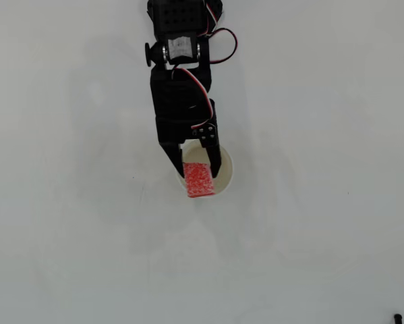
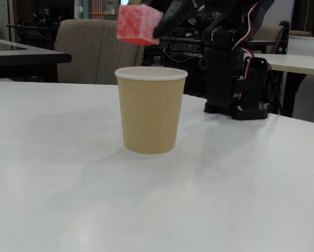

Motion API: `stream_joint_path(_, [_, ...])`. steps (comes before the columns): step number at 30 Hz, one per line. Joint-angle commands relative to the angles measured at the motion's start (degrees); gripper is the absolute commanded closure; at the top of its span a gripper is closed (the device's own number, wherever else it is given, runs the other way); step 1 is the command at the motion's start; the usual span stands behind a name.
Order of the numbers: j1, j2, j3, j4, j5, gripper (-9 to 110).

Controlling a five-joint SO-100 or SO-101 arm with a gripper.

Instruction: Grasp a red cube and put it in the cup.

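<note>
Overhead: arm (image 1: 181, 101) comes in from top centre of frame and reaches straight down-frame, links roughly in line, base at the top edge. Fixed view: arm base (image 2: 235, 79) sits right of centre behind the cup, arm stretches up and left across the top of the frame, so the wrist end is high and above the cup.

Gripper (image 1: 200, 177) is narrowly parted, fingers clamped on either side of the cube (image 1: 198, 180), one finger on its left face and one on its right in the overhead view. Cube sticks out past the fingertips toward the bottom of frame.

Cube reads as a rectangle from above, long axis running up-down in frame, in line with the arm. In the fixed view, the cube (image 2: 137, 23) is tilted, one corner down, near the top edge left of centre.

Cup (image 1: 225, 172) stands upright on the table (image 1: 323, 236), just below frame centre overhead, mostly covered by gripper and cube; its right rim arc, bits of its left rim and part of its inside show. In fixed view the cup (image 2: 150, 110) is centre frame, mouth up, cube in the air above its rim, clear gap between them, over the left half of the mouth
</note>
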Motion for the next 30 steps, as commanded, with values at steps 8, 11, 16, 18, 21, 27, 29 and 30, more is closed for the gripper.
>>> stream_joint_path(8, [1.8, 4.6, -0.4, 4.6, 0.4, 88])
stream_joint_path(11, [2.3, 4.9, -0.4, 5.3, 0.4, 88])
stream_joint_path(16, [2.5, 5.5, -0.4, 6.4, 0.4, 88])
stream_joint_path(18, [2.0, 5.7, -0.4, 6.7, 0.4, 88])
stream_joint_path(21, [0.8, 5.7, -0.4, 6.7, 0.4, 88])
stream_joint_path(27, [-1.3, 5.7, -0.5, 6.4, 0.4, 88])
stream_joint_path(29, [-1.8, 5.6, -0.5, 6.4, 0.4, 88])
stream_joint_path(30, [-1.8, 5.5, -0.4, 6.4, 0.4, 88])
